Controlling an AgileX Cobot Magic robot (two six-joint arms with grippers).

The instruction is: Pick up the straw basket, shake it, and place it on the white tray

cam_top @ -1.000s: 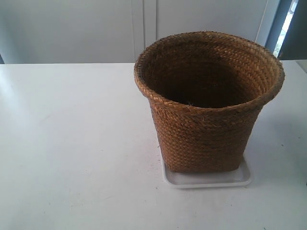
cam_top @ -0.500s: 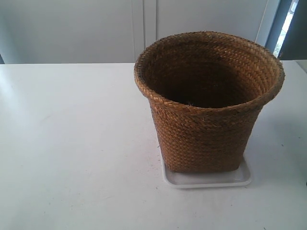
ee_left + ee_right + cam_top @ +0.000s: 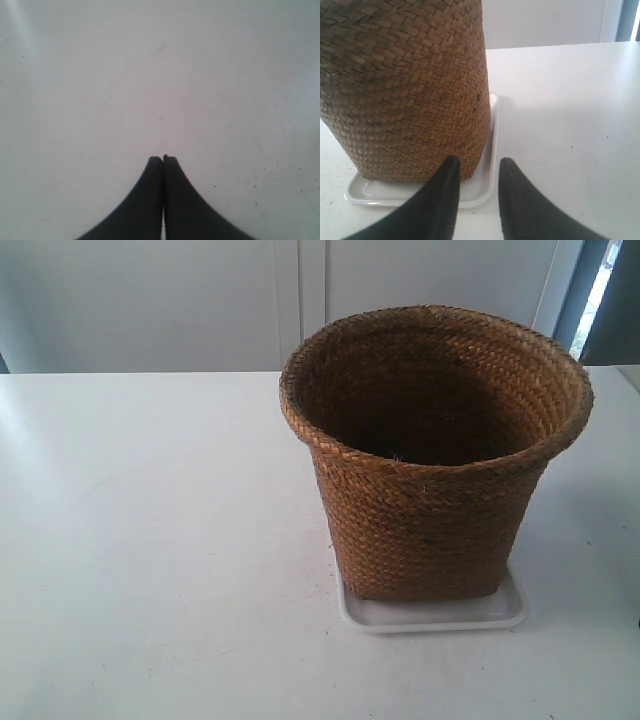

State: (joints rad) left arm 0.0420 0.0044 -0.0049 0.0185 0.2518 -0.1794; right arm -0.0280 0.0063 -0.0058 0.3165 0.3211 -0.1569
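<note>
"Right pincer is open. I see a gap between its two black fingers, and nothing is in that gap."

"And the other one?"

"My left pincer is shut tight, with its fingers pressed together. It holds nothing. It hangs over the bare white table. I see no basket from there."

"So where is the straw basket?"

"The straw basket stands up straight on the white tray. Its tall way points up and its wide mouth is on top. The tray's rim peeks out all around the bottom."

"Which arm is closer to it?"

"The right one, I think. From the right wrist, the straw basket is just in front of the pincer and a bit to one side. One finger points at its bottom corner, but I can't tell if it touches. The white tray lies right ahead too. From the far camera I can't see either arm."

"Did anything move?"

"No. I look at the far camera from a moment ago and from now. The basket sits in the same spot on the tray, and the tray sits in the same spot on the table. I think the basket is already where it should end up."
</note>
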